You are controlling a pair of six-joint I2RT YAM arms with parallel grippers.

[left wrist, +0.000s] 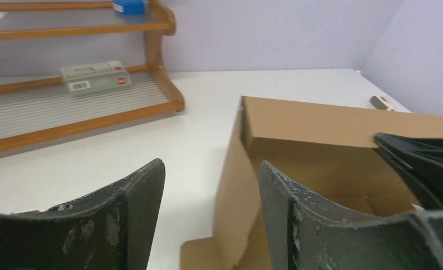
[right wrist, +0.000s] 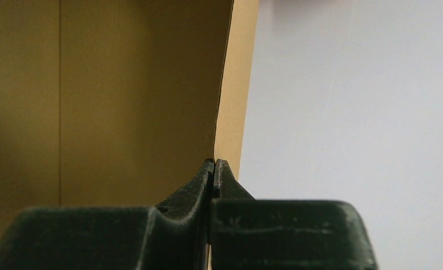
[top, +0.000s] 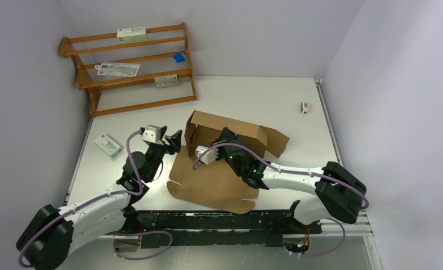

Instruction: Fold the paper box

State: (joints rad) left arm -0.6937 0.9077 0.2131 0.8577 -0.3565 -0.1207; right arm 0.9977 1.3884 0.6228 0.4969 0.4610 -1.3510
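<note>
Left gripper (left wrist: 210, 169) had its fingers (left wrist: 134, 214) spread well apart with nothing between them. The paper box (top: 219, 185) sat just off the right-hand finger, one brown wall standing upright beside it and a flat flap lying below. Over on the right, the right gripper (right wrist: 214, 166) was reaching inside the box with its tips pressed tight together and a cardboard wall edge rising right at them, though I honestly couldn't tell if it was pinching that edge or only touching it.

The box (top: 207, 180) lies in the centre of the frame, the rack (top: 134, 79) at upper left, a packet (top: 107, 145) left of the box.
</note>
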